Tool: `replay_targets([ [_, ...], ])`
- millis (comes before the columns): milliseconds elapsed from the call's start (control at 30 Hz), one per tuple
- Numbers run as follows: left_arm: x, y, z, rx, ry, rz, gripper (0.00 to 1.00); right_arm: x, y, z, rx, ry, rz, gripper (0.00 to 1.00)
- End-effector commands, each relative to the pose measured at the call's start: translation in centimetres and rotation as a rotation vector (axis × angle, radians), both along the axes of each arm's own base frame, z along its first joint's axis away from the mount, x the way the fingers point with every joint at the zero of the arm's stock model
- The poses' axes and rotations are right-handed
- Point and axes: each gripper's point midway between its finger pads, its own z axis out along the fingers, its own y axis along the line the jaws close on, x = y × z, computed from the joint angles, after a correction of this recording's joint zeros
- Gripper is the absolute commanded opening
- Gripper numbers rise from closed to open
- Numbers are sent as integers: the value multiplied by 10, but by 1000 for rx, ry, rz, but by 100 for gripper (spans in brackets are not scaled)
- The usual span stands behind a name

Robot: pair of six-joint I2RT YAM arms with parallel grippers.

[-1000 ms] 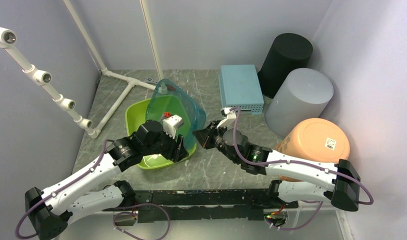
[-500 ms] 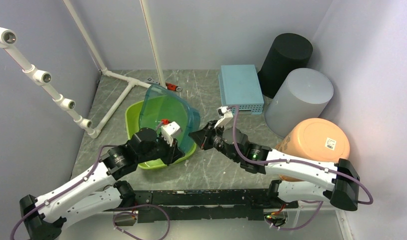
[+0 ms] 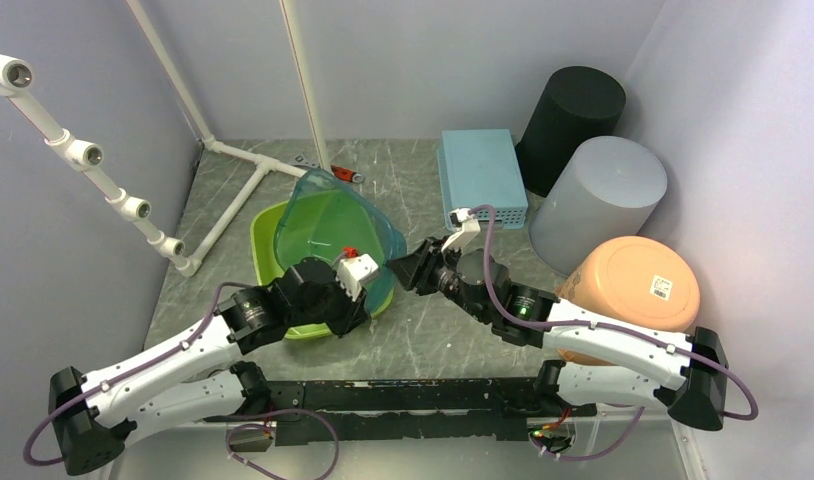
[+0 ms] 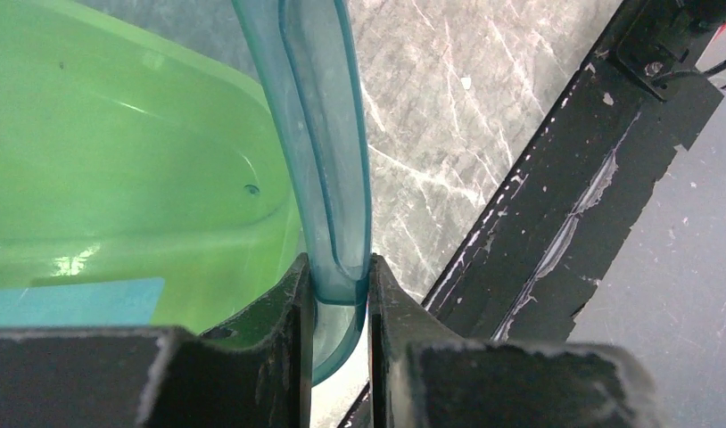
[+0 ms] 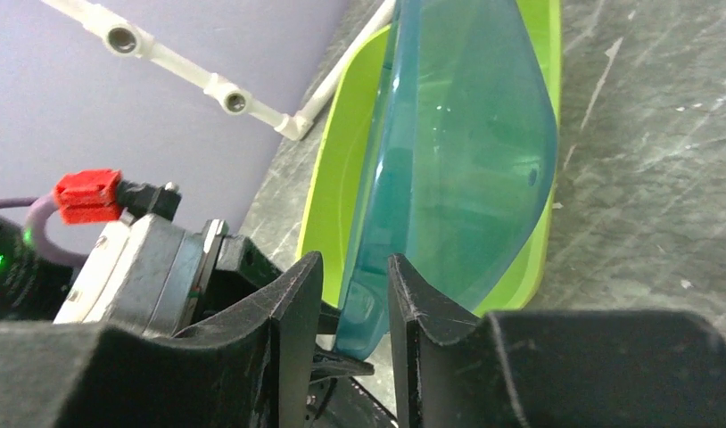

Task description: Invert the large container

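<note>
Teal tub [image 3: 333, 215] tipped steeply on edge over the green basin [image 3: 266, 240].
We have the left gripper [image 4: 339, 272] pinched narrow on the tub's rim at the basin's near side. The right gripper [image 5: 353, 267] straddles the same rim at the basin's right side, jaws slightly apart, with a sliver of gap on one side.

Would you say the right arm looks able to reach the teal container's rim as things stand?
Likely yes: the right gripper straddles the teal container's rim, near the left gripper clamped on it.
</note>
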Motion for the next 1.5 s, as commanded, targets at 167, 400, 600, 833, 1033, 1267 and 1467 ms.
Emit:
replay_targets([
  [167, -21, -17, 1, 53, -23, -110, 3, 17, -14, 9, 24, 11, -137, 44],
  [400, -27, -24, 9, 31, -58, -143, 3, 20, -18, 4, 62, 26, -169, 48],
  [600, -27, -25, 18, 7, -74, -141, 3, 27, -24, -10, 26, 78, -237, 51],
  [833, -27, -26, 20, -6, -73, -132, 3, 26, -18, -15, 33, 96, -208, 48],
  [1033, -30, -33, 23, -9, -74, -162, 2, 19, 1, -5, 21, 50, -95, 40],
  [1267, -36, -38, 30, -55, -81, -200, 3, 19, -3, -6, 23, -5, -90, 30],
  [1467, -40, -41, 36, -86, -83, -219, 3, 17, -1, -3, 76, -21, -57, 33],
])
